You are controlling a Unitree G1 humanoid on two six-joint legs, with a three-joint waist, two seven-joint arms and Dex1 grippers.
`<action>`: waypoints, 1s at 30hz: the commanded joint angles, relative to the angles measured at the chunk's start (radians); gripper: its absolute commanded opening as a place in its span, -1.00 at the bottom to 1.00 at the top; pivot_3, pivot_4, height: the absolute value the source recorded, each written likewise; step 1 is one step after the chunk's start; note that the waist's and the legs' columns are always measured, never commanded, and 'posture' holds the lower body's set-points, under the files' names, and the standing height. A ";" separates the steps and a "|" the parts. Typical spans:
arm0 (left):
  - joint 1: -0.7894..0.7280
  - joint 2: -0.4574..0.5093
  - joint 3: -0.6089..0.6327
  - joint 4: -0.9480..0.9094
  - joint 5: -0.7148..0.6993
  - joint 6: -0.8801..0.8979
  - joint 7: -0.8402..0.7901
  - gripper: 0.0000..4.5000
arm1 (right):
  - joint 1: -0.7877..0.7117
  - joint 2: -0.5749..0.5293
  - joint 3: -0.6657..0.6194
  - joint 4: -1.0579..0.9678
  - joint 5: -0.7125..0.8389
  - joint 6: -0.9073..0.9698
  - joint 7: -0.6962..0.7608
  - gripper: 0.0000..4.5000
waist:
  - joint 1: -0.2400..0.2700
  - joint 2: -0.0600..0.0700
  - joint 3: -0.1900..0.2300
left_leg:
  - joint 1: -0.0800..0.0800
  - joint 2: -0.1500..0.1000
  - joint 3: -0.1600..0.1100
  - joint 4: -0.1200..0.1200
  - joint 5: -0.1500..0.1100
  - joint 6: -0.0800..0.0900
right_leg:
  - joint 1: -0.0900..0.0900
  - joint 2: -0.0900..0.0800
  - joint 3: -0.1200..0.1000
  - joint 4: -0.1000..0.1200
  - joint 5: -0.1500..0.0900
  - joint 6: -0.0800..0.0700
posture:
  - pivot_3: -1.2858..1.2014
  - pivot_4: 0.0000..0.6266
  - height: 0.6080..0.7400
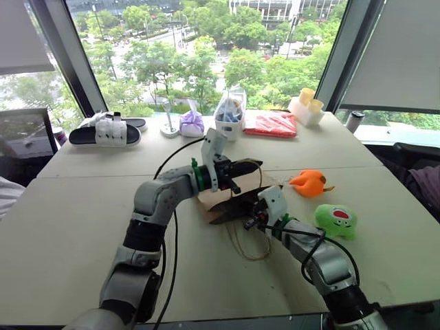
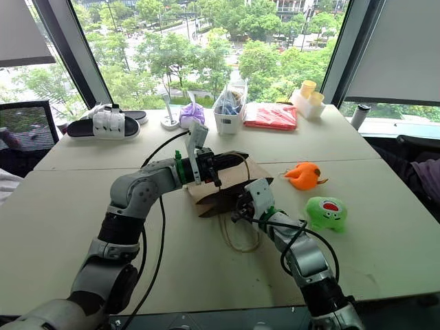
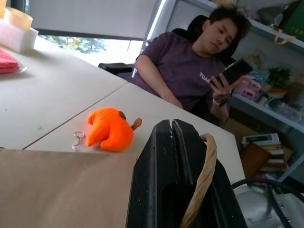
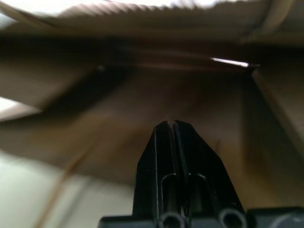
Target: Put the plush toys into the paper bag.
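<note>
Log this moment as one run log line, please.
left gripper: shut on twine handle, lifting paper bag | right gripper: shut, at bag mouth | orange toy, green toy: on table

**Silver arms, black fingers**

Both arms are silver-grey metal with black joint sections and a green ring at each wrist. A white camera bracket sits on each wrist. Loose black cables run along the arms. The left gripper and right gripper have tapered black fingers.

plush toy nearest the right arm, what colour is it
Bright green, with a red mouth; clearest in the left eye view.
</note>
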 commanded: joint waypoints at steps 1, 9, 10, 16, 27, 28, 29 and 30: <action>-0.019 0.024 0.027 -0.028 -0.017 -0.016 -0.010 -0.99 | -0.027 0.022 0.021 0.057 -0.031 -0.027 0.028 -1.00 | 0.000 0.000 0.000 | 0.000 0.000 0.000 0.000 0.000 0.000 | 0.000 0.000 0.000 0.000 0.000 0.000 | 0.03 -0.52 1.00; -0.130 0.029 0.024 0.007 -0.012 -0.079 -0.017 -0.99 | -0.005 0.066 0.051 0.096 -0.083 -0.030 0.037 -1.00 | 0.000 0.000 0.000 | 0.000 0.000 0.000 0.000 0.000 0.000 | 0.000 0.000 0.000 0.000 0.000 0.000 | 0.03 -0.52 1.00; -0.142 0.024 0.023 0.002 -0.018 -0.077 -0.015 -0.99 | -0.004 0.072 0.053 0.100 -0.090 -0.031 0.034 -1.00 | -0.001 0.000 0.000 | 0.000 0.000 0.000 0.000 0.000 0.000 | 0.000 0.000 0.000 0.000 0.000 0.000 | 0.03 -0.52 1.00; -0.126 -0.003 0.025 -0.120 -0.138 0.036 -0.019 -0.99 | -0.002 0.098 0.063 0.114 -0.128 -0.022 0.020 -1.00 | -0.005 0.000 -0.001 | 0.001 0.000 0.000 0.000 0.001 -0.001 | 0.000 0.000 0.000 0.001 0.000 0.000 | 0.03 -0.52 1.00; -0.077 0.008 0.001 -0.117 -0.116 0.032 0.027 -0.99 | 0.014 0.121 0.009 0.060 -0.132 -0.067 -0.003 -1.00 | -0.002 0.000 -0.001 | 0.003 0.000 0.000 0.001 -0.001 0.001 | 0.000 0.000 0.001 0.005 0.000 0.000 | 0.03 -0.52 1.00; -0.081 0.007 0.004 -0.100 -0.107 0.022 0.034 -0.99 | 0.024 0.119 -0.002 0.035 -0.124 -0.078 -0.002 -1.00 | 0.000 0.000 -0.001 | 0.003 0.000 0.000 0.001 -0.001 0.001 | 0.000 0.000 0.001 0.005 0.000 0.000 | 0.03 -0.52 1.00; -0.085 0.007 0.005 -0.086 -0.096 0.010 0.040 -0.99 | 0.039 0.118 -0.015 -0.002 -0.112 -0.084 0.001 -1.00 | 0.001 0.000 -0.001 | 0.003 0.000 0.000 0.000 -0.001 0.001 | 0.000 0.000 0.001 0.005 0.000 0.000 | 0.03 -0.52 1.00; -0.090 0.007 0.003 -0.070 -0.084 -0.005 0.042 -0.99 | 0.055 0.117 -0.030 -0.042 -0.100 -0.087 -0.001 -1.00 | 0.002 0.000 -0.001 | 0.002 0.000 0.000 0.000 0.000 0.001 | 0.000 0.000 0.001 0.005 0.000 0.000 | 0.03 -0.52 1.00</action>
